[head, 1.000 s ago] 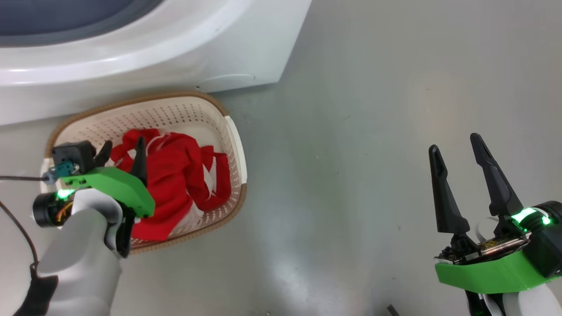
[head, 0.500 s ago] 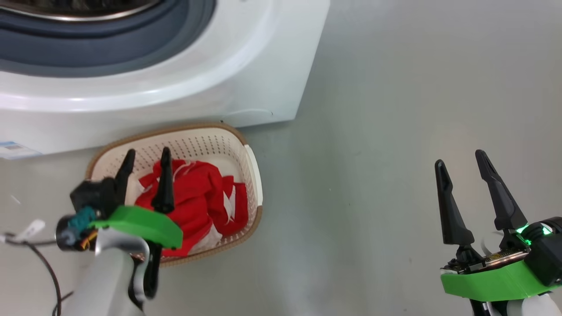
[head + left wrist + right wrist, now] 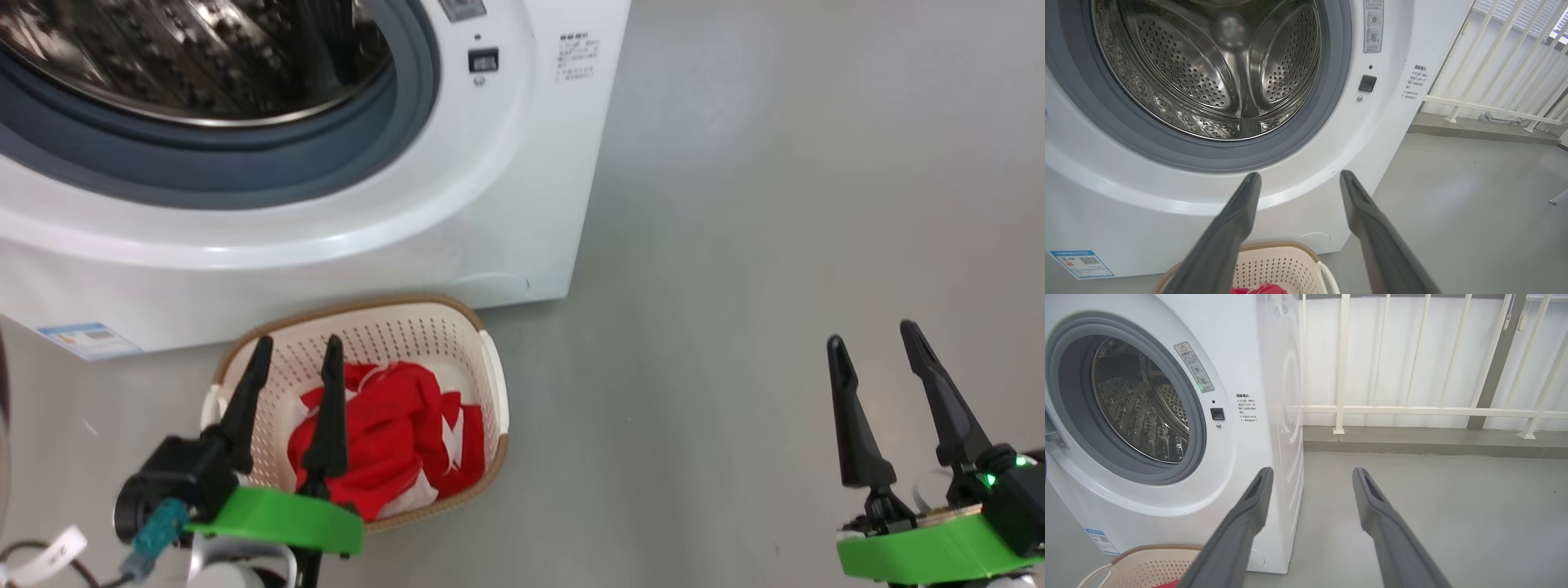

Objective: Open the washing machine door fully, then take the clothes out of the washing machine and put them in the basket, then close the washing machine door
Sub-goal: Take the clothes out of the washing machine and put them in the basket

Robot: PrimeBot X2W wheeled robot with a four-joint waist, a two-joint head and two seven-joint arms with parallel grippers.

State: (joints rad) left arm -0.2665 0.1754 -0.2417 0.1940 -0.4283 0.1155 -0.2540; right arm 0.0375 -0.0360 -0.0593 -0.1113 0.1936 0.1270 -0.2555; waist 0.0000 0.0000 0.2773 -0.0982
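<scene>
Jaws wide and empty on left gripper [image 3: 298, 341] and right gripper [image 3: 871, 331]; clothes [image 3: 384, 433] in basket [image 3: 392, 302] beneath left gripper, steel drum [image 3: 1208, 73] bare, latch socket [image 3: 1367, 83] right of opening, so washing machine door judged leftward, nearer left arm.

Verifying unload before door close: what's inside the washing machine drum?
Bare perforated steel drum and its paddles; no red fabric visible there. Its upper part is cut off, and the grey gasket hides the front lip. The clothes lie in the basket.
</scene>
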